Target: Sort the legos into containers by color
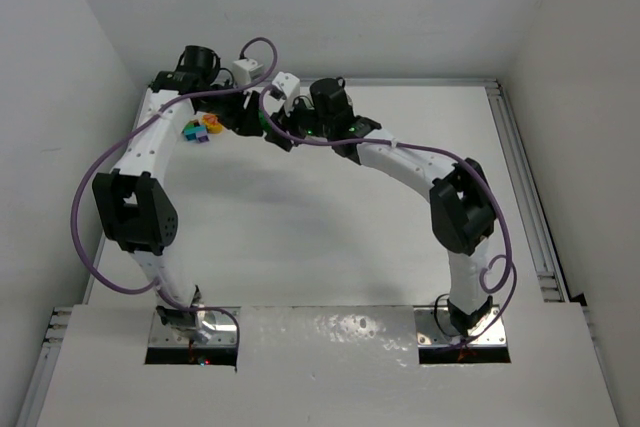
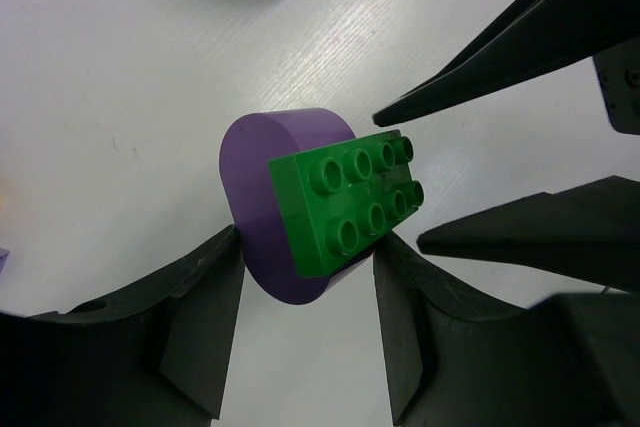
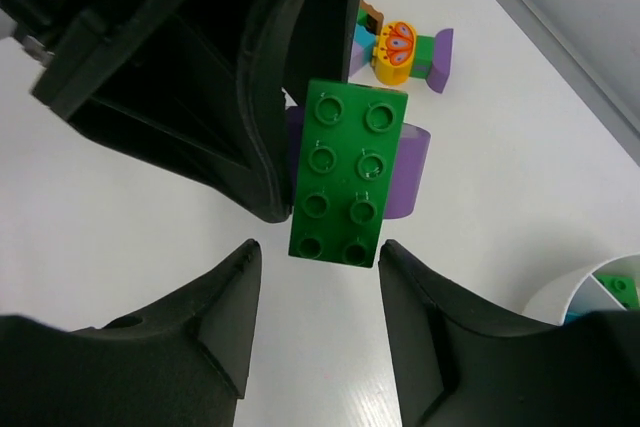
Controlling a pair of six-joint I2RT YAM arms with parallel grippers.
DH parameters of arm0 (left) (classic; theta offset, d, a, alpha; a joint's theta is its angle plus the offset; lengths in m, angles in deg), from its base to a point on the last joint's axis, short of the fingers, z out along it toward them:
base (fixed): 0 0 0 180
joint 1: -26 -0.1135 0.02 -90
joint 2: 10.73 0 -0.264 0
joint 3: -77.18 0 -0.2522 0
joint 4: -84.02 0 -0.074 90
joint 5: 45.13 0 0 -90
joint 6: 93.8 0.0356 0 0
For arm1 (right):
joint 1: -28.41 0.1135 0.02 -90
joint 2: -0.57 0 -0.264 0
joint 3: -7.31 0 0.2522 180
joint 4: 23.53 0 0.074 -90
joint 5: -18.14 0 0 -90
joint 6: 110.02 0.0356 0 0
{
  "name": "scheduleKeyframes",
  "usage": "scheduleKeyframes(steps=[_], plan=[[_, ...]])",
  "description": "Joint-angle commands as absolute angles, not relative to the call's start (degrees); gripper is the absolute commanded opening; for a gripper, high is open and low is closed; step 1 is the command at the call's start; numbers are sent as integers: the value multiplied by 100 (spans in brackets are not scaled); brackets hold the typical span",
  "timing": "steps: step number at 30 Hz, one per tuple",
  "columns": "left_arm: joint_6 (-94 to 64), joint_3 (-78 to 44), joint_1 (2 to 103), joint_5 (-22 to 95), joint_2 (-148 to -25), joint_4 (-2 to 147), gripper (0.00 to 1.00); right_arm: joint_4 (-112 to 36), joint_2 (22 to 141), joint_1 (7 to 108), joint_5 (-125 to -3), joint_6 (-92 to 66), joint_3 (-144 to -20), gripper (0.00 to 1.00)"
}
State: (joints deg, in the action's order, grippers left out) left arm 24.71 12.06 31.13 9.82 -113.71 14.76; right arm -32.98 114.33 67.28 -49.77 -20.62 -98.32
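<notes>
Far-left of table (image 1: 300, 227), L gripper (image 2: 305, 247) appears pinched on purple lego (image 2: 250, 177) w/ green lego (image 2: 345, 197) stuck atop; R gripper (image 3: 318, 252), narrowly agape round green's end, should clamp squarely & pull straight off before binning in dish (image 3: 558, 299).

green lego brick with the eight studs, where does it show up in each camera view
Top external: the green brick is only a sliver, upper left of centre, mostly hidden.
Left wrist: the green brick sits mid-frame, studs facing the camera.
Right wrist: the green brick sits mid-frame, running lengthwise.
Shared landmark: the purple piece beneath it, also in the right wrist view.
</notes>
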Motion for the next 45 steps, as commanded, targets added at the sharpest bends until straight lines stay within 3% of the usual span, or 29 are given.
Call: scheduleKeyframes(steps=[1,12,18,22,23,26,35,45], plan=[[2485,1316,3136,725,-11040,1551,0,-3263,11439,6769,-5147,-2344,-10049,50],[2564,1298,3215,761,-11066,1507,0,-2895,11580,6769,-5384,-2143,-10128,47],[2503,1298,3242,726,-11101,1594,0,-2877,11694,6778,-5419,-2081,-10260,41],[2485,1245,3259,699,-11119,1594,0,-2841,11703,6770,-5411,-2046,-10251,25],[2494,1210,3259,751,-11119,1594,0,-2824,11694,6778,-5419,-2046,-10242,14],[2520,1070,3259,1049,-11128,1647,0,-2684,11615,6778,-5437,-2046,-10094,0],[2301,683,3259,2666,-11382,1972,0,-2728,11246,6568,-5621,-1607,-9733,0],[1967,674,3251,2808,-11444,2183,0,-3325,11105,5936,-6385,-1160,-9680,0]])
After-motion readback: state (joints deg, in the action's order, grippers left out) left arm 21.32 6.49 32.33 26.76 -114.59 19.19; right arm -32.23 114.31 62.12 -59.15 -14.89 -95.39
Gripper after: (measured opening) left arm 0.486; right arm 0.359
